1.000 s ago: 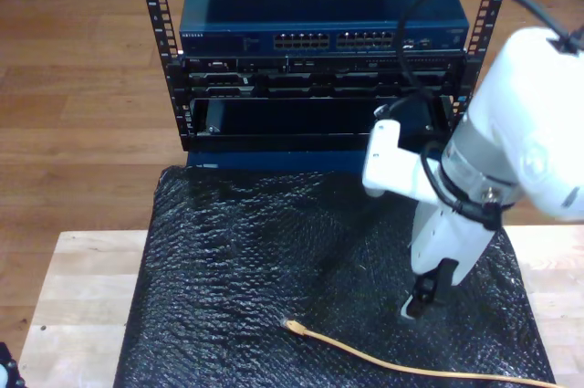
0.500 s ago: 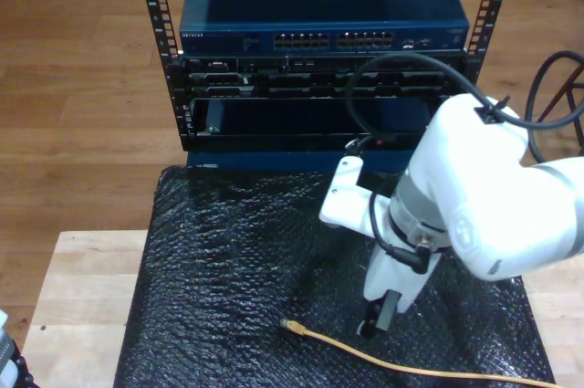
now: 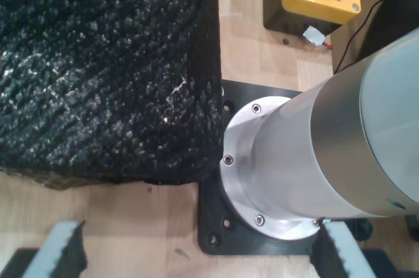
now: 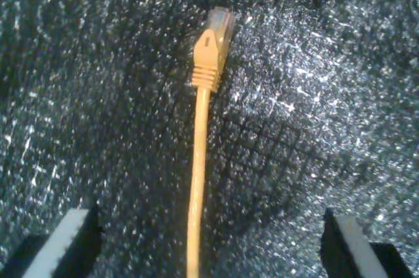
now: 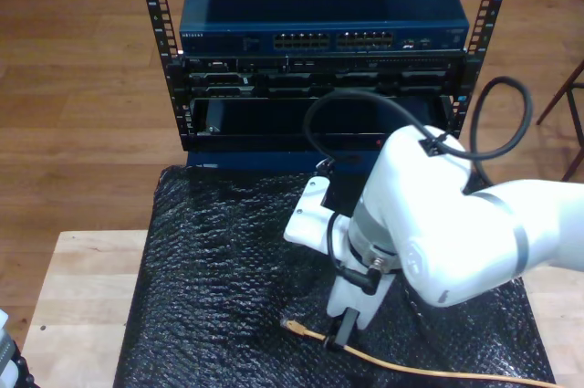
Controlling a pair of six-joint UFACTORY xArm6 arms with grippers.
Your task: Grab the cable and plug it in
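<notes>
Cable [image 4: 198, 160] lies lengthwise on the black mat [image 5: 219, 260], plug toward the exterior view's left; your second gripper [image 4: 209, 239] hangs over it, jaws spread wide, arm reaching down.

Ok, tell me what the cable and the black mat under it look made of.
The cable: smooth yellow-orange plastic jacket, moulded ribbed boot, clear plastic plug. The black mat: probably bubbled plastic wrap or foam, going by its glossy, dimpled, glinting surface.

High exterior view facing the rack [image 5: 319, 50]; second wrist view close above the shared black mat [image 5: 219, 260].
</notes>
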